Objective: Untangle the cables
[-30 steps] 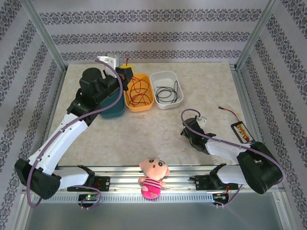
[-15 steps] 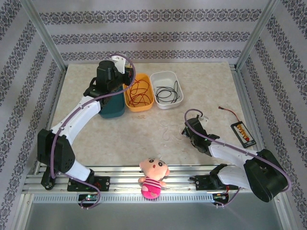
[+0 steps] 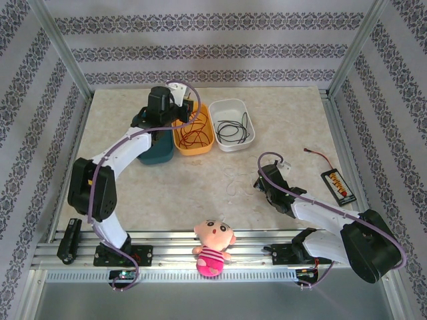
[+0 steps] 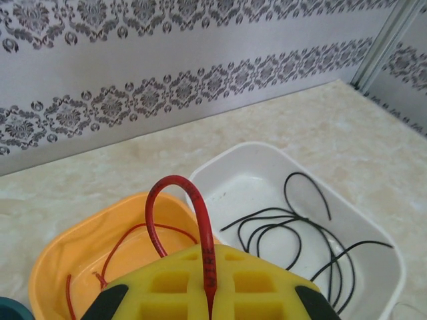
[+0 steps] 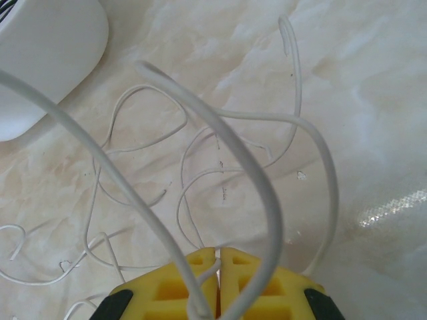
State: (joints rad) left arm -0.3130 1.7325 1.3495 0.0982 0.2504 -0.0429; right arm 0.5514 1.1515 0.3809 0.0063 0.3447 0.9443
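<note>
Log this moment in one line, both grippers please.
left gripper: shut on thin red cable over orange oval bin | right gripper: shut on thin white cable above beige marbled table

Red cables (image 4: pixel 175 180) in orange tub (image 4: pixel 73 243), black cables (image 4: pixel 267 212) in white tub (image 4: pixel 247 177), white cables (image 5: pixel 200 107) (loosely tangled) on tabletop (image 5: pixel 373 100).

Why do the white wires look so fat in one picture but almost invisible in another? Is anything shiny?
Right wrist view: the white cables sit close to the lens, looking thick and slightly soft; glare shines on the table. Top view: thin and pale on a pale table, they nearly vanish. Left wrist view: the red cable looks crisp.
</note>
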